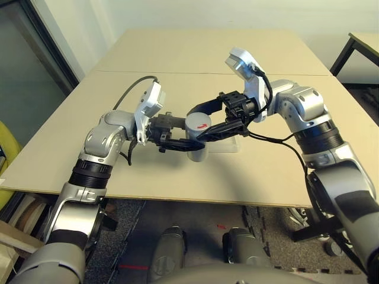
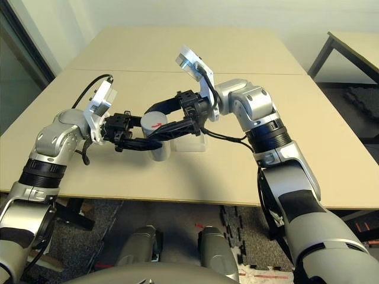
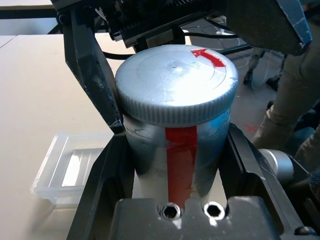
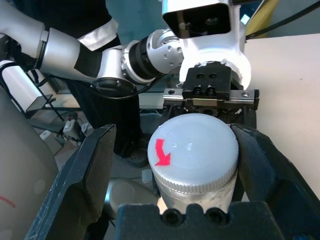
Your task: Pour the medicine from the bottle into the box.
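- My left tool (image 1: 177,144) is clamped on the body of the bottle (image 1: 197,131), its two fingers pressed against either side of the silvery wall below the cap; I hold it there so the bottle stays put while the other arm works at the top.
- The bottle is held clear above the counter (image 1: 177,65), with its grey cap (image 3: 176,82) on and the red arrow on the lid showing.
- My right tool (image 1: 208,121) stands wide, one finger on each side of the cap with a gap to the ribbed rim; I judge this is the spread needed to close around the cap and twist it off.
- The box (image 3: 75,167) lies flat on the counter, just beyond and below the bottle, near enough that a tilt of the bottle could reach it.
- Judging by the cap in place, pouring has not yet begun.
- A person's legs (image 3: 295,100) show past the bottle, beyond the counter.
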Controlling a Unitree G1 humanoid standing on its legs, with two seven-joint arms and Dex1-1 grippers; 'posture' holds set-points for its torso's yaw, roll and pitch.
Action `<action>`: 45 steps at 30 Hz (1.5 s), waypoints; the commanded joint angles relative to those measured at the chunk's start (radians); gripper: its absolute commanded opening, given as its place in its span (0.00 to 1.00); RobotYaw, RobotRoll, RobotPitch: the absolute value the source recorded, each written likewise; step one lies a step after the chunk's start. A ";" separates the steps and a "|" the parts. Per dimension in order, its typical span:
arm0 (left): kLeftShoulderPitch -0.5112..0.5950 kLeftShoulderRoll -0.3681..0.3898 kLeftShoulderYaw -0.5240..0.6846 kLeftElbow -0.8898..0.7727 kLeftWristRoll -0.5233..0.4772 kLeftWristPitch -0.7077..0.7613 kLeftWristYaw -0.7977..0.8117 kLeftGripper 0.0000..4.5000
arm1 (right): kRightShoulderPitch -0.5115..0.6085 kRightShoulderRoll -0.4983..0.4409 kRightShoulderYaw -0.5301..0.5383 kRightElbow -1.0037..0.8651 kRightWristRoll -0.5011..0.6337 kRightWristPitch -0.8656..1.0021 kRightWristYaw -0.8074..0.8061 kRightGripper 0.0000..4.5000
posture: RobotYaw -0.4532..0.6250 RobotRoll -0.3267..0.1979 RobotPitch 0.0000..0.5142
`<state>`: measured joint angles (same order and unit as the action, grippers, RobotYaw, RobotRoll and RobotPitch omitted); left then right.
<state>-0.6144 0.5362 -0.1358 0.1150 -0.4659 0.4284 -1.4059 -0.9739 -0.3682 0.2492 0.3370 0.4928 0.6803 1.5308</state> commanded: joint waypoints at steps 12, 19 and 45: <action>0.034 0.019 0.020 -0.088 -0.028 0.035 0.048 0.56 | -0.044 0.054 -0.023 0.140 -0.064 -0.124 -0.047 1.00 | 0.45 0.62 0.00; 0.023 0.022 0.031 -0.083 -0.033 0.035 0.059 0.56 | -0.031 0.062 -0.016 0.147 -0.075 -0.138 -0.036 1.00 | 0.45 0.62 0.00; 0.061 0.033 0.047 -0.132 -0.051 0.057 0.073 0.56 | -0.086 -0.001 -0.083 0.313 -0.094 -0.178 -0.015 1.00 | 0.46 0.62 0.00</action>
<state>-0.5632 0.5694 -0.0732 0.0376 -0.4923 0.4843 -1.3116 -1.0416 -0.3582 0.1900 0.6239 0.4127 0.5128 1.5259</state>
